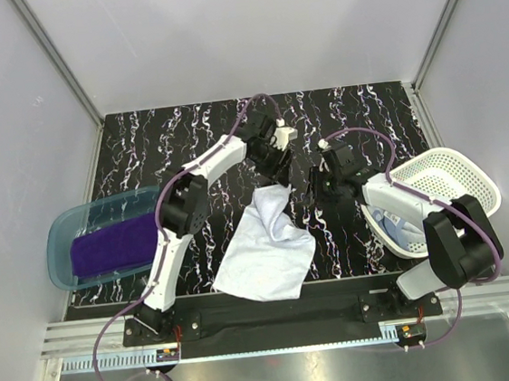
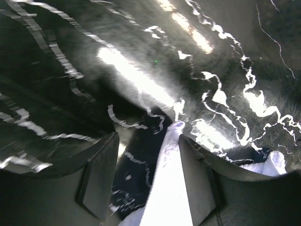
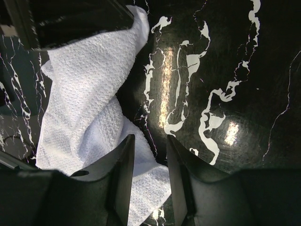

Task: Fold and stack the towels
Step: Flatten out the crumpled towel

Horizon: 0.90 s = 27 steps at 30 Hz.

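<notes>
Left hand (image 2: 146, 141): two broad black fingers (image 2: 101, 183) spread wide apart, tips angled down at the desk (image 1: 158, 137). Between them, a raised strip of the white towel (image 1: 265, 244), lying against one finger and not squeezed from both sides. Carried on a white-and-black arm stretching from the near left base out to the far middle, wrist bent down over the towel's far corner.

Right hand (image 3: 150, 141): two black fingers held close with a narrow gap, dark desk showing through it. Low, just right of that same far corner, one finger over the towel's edge. Touching the desk or not: cannot tell. Arm doubled back from the near right base, forearm crossing the left rim of the basket.

Three cloths, counted outward:

One white towel, soft, with a fine pebbled weave, rumpled. In the middle of the desk, broad near end lying flat, narrow far end bunched and rising toward the left hand.

One deep purple towel (image 1: 115, 246), plush, a long folded band, lying in a translucent teal tub (image 1: 59, 234), oval, at the left edge.

One patch of pale blue cloth (image 1: 387, 222) inside a white perforated plastic basket (image 1: 453, 174) at the right edge, mostly hidden by the right arm.

Desk glossy black with thin white marble veining.
</notes>
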### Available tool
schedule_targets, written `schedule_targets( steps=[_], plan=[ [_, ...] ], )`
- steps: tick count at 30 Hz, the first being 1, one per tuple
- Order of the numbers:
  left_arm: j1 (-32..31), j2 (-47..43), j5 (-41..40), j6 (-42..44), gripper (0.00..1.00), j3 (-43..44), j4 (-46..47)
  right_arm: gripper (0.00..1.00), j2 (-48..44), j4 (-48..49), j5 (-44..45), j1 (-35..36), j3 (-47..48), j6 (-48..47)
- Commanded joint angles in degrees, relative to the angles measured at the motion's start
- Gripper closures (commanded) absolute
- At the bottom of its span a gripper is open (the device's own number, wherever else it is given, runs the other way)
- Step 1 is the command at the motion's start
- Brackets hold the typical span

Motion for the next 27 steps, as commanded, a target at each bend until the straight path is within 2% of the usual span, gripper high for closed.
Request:
schedule_targets(
  steps=[1,14,21,24,25,27],
  plan=[
    [-0.89,0.71,2.62,1.88,0.43,1.79,0.73,0.60,-2.20,0.71,-0.40,-0.50,-0.10,-0.05],
    [-1.24,1.06,9.83,1.79,0.43,2.05,0.38,0.60,-1.68,1.23,-0.49,-0.67,-1.33,-0.13],
    [-1.86,2.12,9.92,2.67,0.43,2.76,-1.03,0.60,-1.15,1.58,-0.84,-0.67,-0.89,-0.13],
    [-2.03,2.73,8.87,2.67,0.53,2.67,-1.38,0.60,-1.06,1.41,-0.75,-0.67,-0.63,-0.22],
    [-2.03,2.82,8.78,2.15,0.64,2.67,-1.12,0.60,-1.15,1.41,-0.75,-0.67,-0.63,-0.22],
    [-1.94,2.47,8.34,1.36,0.81,2.67,-0.68,0.60,-1.15,1.58,-0.75,-0.67,-0.54,-0.13]
  ],
)
